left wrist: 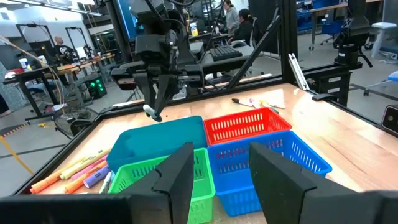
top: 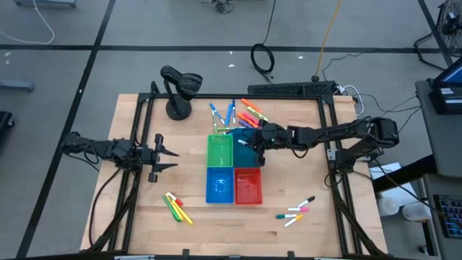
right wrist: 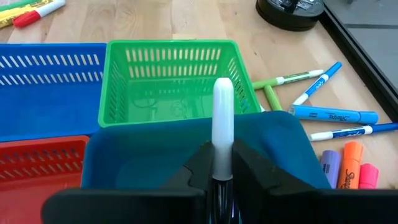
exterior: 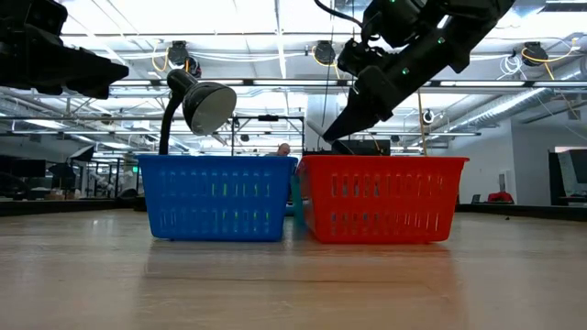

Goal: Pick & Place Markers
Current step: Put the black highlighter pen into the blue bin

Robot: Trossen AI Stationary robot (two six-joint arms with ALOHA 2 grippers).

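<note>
While my left gripper (top: 167,157) is waiting half spread at nine o'clock on the table, well apart from the bins, my right gripper (top: 254,148) is pinching a white-capped marker (right wrist: 222,121). I am holding it above the teal bin (right wrist: 155,162); its long axis is pointing from my fingers toward the green bin (right wrist: 171,81), so I judge a release drops it into the teal one.

Four bins (top: 233,175) sit mid-table (top: 303,173); the right claw (top: 254,146) hovers above the teal bin (top: 247,152), the left claw (top: 167,157) well left of them.
</note>
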